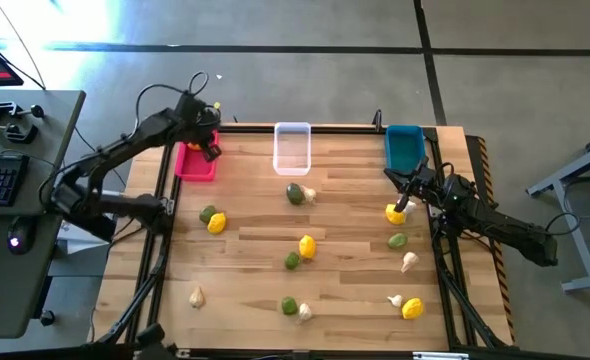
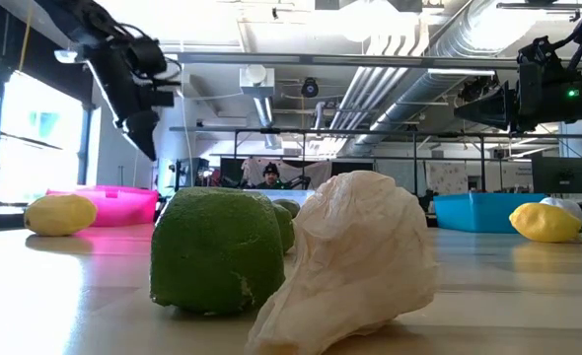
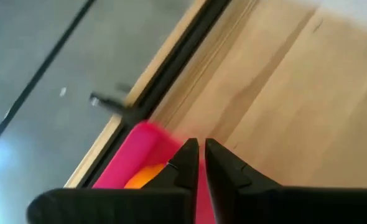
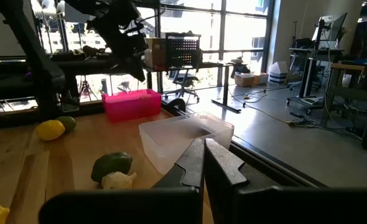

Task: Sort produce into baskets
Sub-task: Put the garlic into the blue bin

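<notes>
Your left gripper (image 1: 212, 150) hangs narrowed over the pink bin (image 1: 194, 165) (something orange inside) at the far edge; clear bin (image 1: 292, 148) and teal bin (image 1: 404, 146) beside. Right gripper (image 1: 403, 199), pinched empty, near a yellow fruit (image 1: 307, 246).

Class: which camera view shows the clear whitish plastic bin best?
The high view: the clear whitish plastic bin shows whole from above, between the other two bins. The right wrist view shows it partly behind that arm's end effector. In the other views it can't be made out.
</notes>
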